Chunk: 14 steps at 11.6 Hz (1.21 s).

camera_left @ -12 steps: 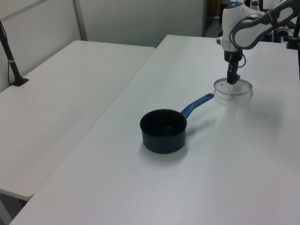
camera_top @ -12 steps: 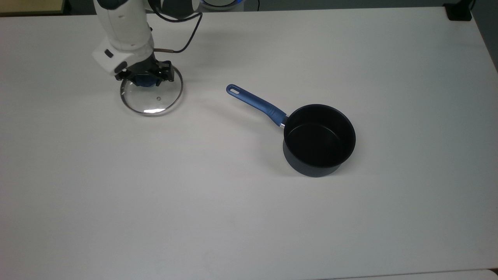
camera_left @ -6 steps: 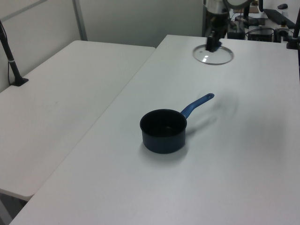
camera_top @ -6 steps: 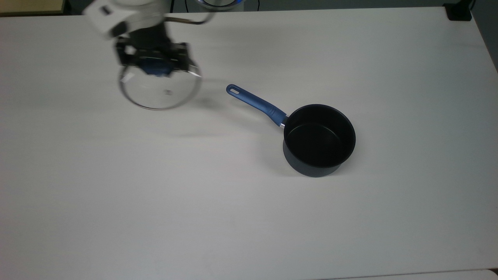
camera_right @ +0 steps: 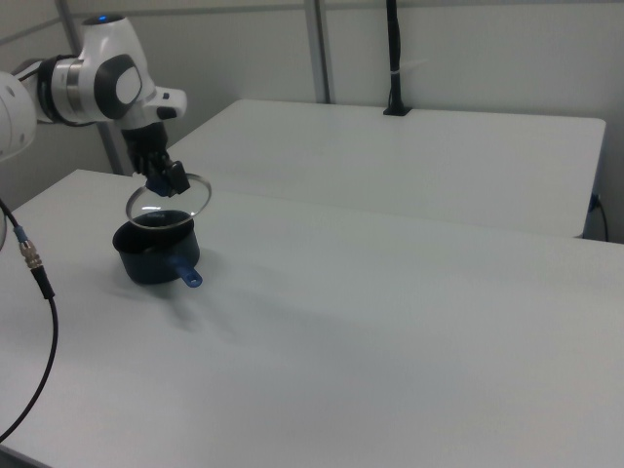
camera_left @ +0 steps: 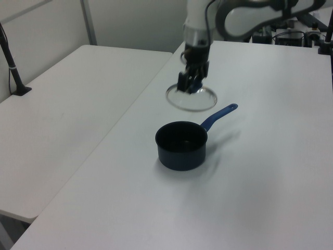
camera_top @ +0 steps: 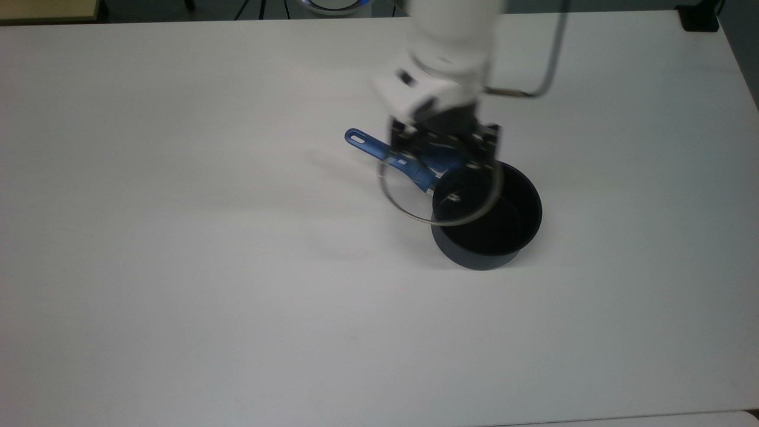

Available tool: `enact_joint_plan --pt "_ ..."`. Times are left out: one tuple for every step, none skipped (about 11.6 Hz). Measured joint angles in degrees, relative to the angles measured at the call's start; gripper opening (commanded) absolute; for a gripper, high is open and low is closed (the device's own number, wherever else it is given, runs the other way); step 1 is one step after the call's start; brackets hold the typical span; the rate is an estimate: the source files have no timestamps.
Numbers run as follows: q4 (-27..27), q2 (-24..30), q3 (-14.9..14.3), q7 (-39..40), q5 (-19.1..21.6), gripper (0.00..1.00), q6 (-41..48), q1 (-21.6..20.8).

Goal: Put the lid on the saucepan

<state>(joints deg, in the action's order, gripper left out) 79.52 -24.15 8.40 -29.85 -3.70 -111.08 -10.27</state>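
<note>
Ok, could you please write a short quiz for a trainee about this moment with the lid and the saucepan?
1. True or false: the lid already rests on the saucepan.
2. What does the gripper hold the lid by?
A the metal rim
B the blue knob
C the steam vent
3. In the top view, the saucepan's handle points to the upper ____.

Key: 1 false, the lid is in the air; 2 B; 3 left.

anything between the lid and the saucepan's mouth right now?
Nothing. In the left view, only air separates the held lid from the saucepan; in the top view the lid overlaps the saucepan's rim and blue handle.
</note>
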Motion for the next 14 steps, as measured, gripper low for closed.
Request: enact_joint_plan --pt "-2.44 -3.13 -0.32 -2.29 -0.55 0.41 -0.02 -2.48" --pt "-3.94 -5.69 -0.49 -3.58 -0.88 0.41 -0.47 -4.32" --pt "-4.61 -7.89 -0.61 -5.30 -0.97 0.41 -1.16 -5.72" --pt "-4.83 -9.51 -0.62 -6.85 -1.00 0.41 -1.90 -6.43" --pt "-5.18 -10.64 -0.63 -7.54 -1.01 0.42 -2.51 -6.66" --pt "-5.63 -11.13 -0.63 -7.61 -1.01 0.47 -2.57 -6.78" --pt "-5.76 -11.37 -0.63 -7.62 -1.01 0.69 -2.61 -6.98" --pt "-5.78 -11.44 -0.63 -7.63 -1.03 1.00 -2.66 -7.09" --pt "-5.78 -11.45 -0.63 -7.63 -1.04 1.00 -2.66 -7.18" --pt "-5.78 -11.46 -0.63 -7.63 -1.04 1.00 -2.66 -7.30" --pt "-5.78 -11.46 -0.62 -7.63 -1.03 1.00 -2.66 -7.37" --pt "-5.89 -11.21 -0.63 -7.63 -1.04 1.00 -2.66 -7.34" --pt "-6.01 -10.40 -0.68 -7.63 -1.05 1.00 -2.66 -7.17" --pt "-5.94 -8.63 -0.94 -7.68 -1.10 1.00 -2.51 -6.65"
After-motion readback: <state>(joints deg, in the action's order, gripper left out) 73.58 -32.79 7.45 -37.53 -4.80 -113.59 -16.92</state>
